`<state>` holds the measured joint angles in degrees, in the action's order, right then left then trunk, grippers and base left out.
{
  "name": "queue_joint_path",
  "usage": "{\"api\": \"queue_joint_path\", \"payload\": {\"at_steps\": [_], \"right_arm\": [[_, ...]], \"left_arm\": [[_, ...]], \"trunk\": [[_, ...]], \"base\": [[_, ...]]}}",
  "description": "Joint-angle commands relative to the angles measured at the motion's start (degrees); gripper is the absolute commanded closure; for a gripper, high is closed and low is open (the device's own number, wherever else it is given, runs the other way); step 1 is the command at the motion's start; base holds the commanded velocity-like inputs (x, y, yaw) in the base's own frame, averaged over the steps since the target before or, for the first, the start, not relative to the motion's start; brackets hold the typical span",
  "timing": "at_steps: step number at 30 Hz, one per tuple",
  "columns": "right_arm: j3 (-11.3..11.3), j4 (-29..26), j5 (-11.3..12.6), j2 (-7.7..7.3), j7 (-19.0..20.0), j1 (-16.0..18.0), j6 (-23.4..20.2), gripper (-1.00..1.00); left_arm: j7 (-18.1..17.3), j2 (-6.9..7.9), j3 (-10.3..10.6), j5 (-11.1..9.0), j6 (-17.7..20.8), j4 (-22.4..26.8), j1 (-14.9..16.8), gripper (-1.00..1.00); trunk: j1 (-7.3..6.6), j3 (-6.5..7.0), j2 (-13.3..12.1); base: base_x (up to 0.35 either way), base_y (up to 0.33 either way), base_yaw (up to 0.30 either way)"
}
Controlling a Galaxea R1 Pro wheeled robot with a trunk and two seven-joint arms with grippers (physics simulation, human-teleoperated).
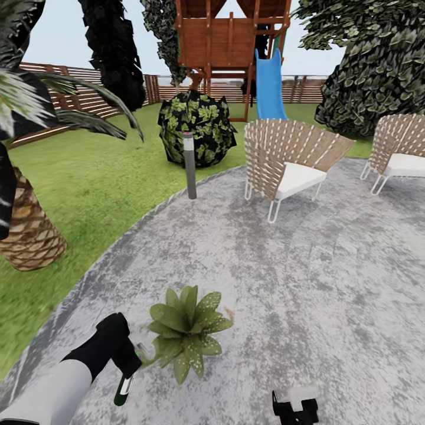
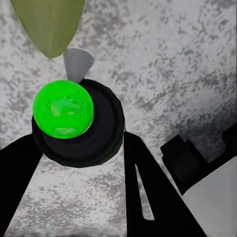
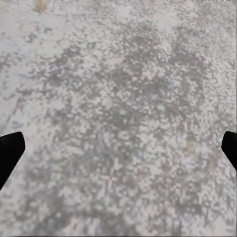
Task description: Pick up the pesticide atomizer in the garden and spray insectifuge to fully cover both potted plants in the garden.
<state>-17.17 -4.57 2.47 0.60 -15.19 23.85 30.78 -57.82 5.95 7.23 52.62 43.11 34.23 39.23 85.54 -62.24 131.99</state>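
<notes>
Your left gripper [image 1: 131, 369] hangs low over the grey paved patio [image 1: 307, 277], its two dark fingers pinching the pesticide atomizer [image 1: 141, 353]. In the left wrist view the atomizer [image 2: 79, 123] sits between the fingers as a round dark body with a bright green disc on it and a white nozzle pointing away toward a green leaf tip. In the head view the bottle's pale head lies just beside the nearest leaves of a potted plant [image 1: 188, 332], a low rosette of broad speckled leaves standing on the paving directly to the right of your left hand.

Your right gripper [image 1: 294, 407] is at the bottom edge of the head view, well apart from the plant. In the right wrist view its fingertips [image 3: 9, 153] stand spread wide at either edge, with nothing but bare paving between them.

Farther off, a grey bollard lamp [image 1: 189, 166] stands at the patio's rim beside the lawn [image 1: 94, 177]. A dark-leaved shrub [image 1: 196, 128] sits behind it, two woven chairs [image 1: 288, 162] with white cushions stand on the paving, and a wooden play tower with a blue slide [image 1: 269, 85] rises before the slatted fence [image 1: 71, 88].
</notes>
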Motion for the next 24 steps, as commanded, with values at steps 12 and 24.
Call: {"api": "queue_joint_path", "payload": {"at_steps": [12,24], "right_arm": [[-0.49,0.08,0.25,0.01,-0.36,0.06,0.15,-1.0],[-0.49,0.09,0.25,0.01,-0.36,0.06,0.15,-1.0]], "left_arm": [[-0.35,0.13,0.15,0.2,0.19,0.05,-0.04,1.0],[-0.13,0.14,-0.08,0.2,0.26,0.01,-0.13,1.0]], "trunk": [[-0.02,-0.05,0.02],[-0.02,-0.05,0.02]], "base": [[-0.051,0.108,-0.097],[-0.038,0.119,-0.104]]}}
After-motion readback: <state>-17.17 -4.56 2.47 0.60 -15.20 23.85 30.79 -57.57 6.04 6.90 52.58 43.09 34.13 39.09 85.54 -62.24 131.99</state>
